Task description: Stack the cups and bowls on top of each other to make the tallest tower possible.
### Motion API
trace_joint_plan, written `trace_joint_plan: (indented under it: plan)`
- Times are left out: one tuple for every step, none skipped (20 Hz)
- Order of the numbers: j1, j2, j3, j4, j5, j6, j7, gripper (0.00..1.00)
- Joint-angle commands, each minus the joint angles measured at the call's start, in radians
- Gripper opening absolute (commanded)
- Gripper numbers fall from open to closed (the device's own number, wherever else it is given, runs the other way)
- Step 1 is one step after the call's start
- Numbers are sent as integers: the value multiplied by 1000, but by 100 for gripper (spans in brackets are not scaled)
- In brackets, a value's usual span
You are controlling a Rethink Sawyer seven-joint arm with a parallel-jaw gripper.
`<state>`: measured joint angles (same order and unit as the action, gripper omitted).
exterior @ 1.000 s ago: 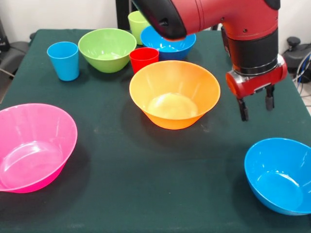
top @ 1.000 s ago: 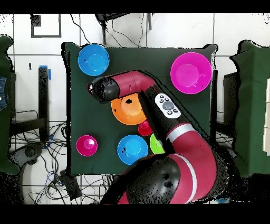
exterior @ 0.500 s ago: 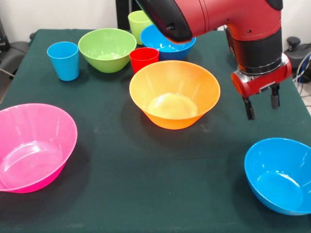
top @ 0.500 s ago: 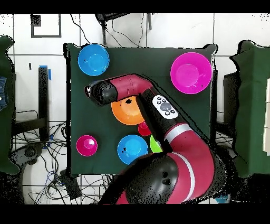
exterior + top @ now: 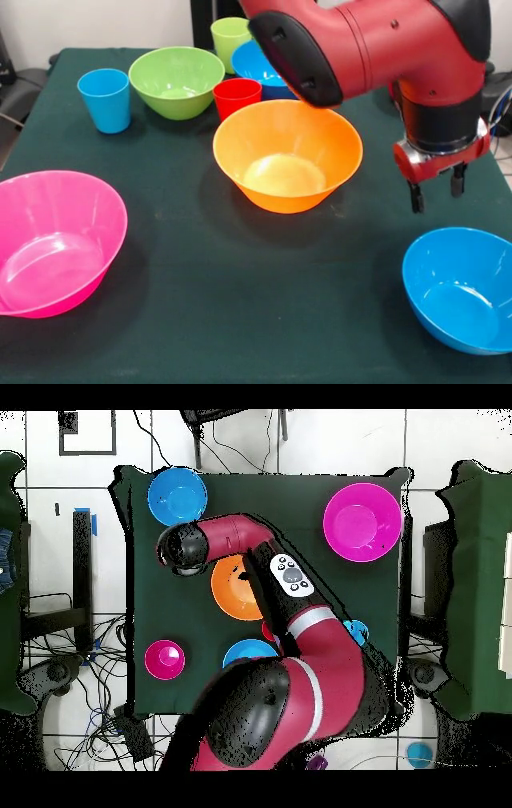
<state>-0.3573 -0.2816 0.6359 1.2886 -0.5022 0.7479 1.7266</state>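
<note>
Gripper [image 5: 437,198] hung empty, fingers fully parted. Blue bowl [image 5: 462,288] sat just below and nearer the camera; orange bowl [image 5: 287,154] beside it, toward the pink bowl. Best lowered over the blue rim, one finger inside.

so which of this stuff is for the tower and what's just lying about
For the job:
orange bowl
pink bowl
green bowl
blue bowl
far blue bowl
small pink bowl
blue cup
red cup
green cup

Just there:
cables
</note>
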Motion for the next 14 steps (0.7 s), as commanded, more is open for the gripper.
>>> trace_joint_plan:
  plan:
    - [31, 93, -111, -201, -29, 175, -45, 100]
    - [30, 94, -108, -216, -36, 183, -66, 100]
    - [29, 92, -104, -221, -41, 190, -84, 100]
    - [28, 89, -99, -226, -46, 197, -102, 100]
    - [26, 86, -100, -219, -45, 195, -93, 100]
    - [25, 82, -102, -213, -43, 193, -84, 100]
    - [23, 84, -101, -219, -42, 195, -81, 100]
    - [18, 81, -100, -205, -43, 180, -79, 100]
    - [17, 87, -95, -217, -46, 182, -96, 100]
    - [10, 81, -90, -196, -45, 161, -99, 100]
    - [9, 84, -84, -196, -45, 159, -111, 100]
    - [2, 76, -76, -172, -48, 143, -126, 100]
    - [5, 75, -73, -172, -50, 143, -131, 100]
    - [12, 63, -80, -154, -48, 120, -91, 100]
